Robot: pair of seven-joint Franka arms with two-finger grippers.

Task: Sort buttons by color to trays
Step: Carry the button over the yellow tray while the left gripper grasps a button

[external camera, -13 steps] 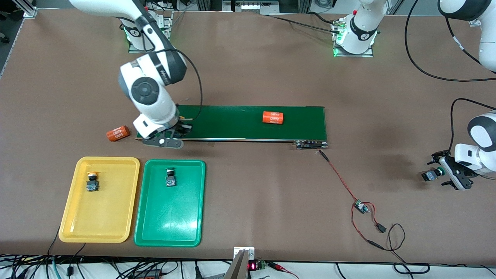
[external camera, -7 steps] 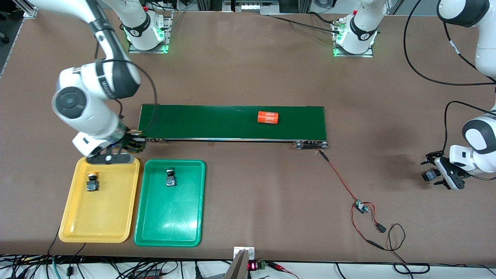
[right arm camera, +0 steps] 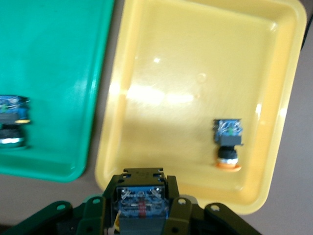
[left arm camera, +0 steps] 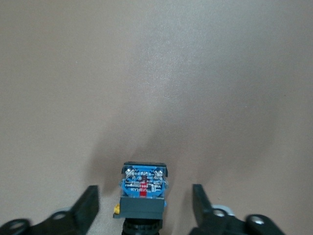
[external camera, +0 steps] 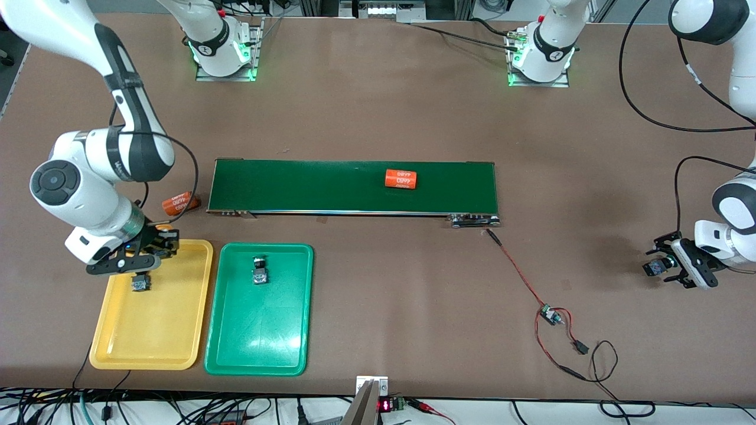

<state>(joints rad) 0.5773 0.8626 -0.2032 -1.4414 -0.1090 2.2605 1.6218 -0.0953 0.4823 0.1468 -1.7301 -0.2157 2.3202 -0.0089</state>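
My right gripper (external camera: 142, 260) is shut on a button (right arm camera: 142, 198) with a black and blue body; its cap is hidden. It hangs over the yellow tray (external camera: 171, 319) at the tray's end nearest the conveyor. One yellow-orange button (right arm camera: 227, 142) lies in that tray, just under the gripper in the front view (external camera: 140, 283). The green tray (external camera: 260, 336) beside it holds one button (external camera: 260, 271). My left gripper (external camera: 666, 265) is open at the left arm's end of the table, its fingers on either side of a fourth button (left arm camera: 142, 183) that lies on the tabletop.
A dark-green conveyor belt (external camera: 331, 187) lies across the middle, with an orange cylinder (external camera: 401, 178) on it. Another orange cylinder (external camera: 180, 203) lies on the table off the belt's end, near the yellow tray. Red and black wires with a small board (external camera: 552, 316) trail from the belt's other end.
My right arm has swung from the conveyor's end to over the yellow tray, carrying the button. The cylinder on the belt has drifted toward the right arm's end. The left gripper barely shifted.
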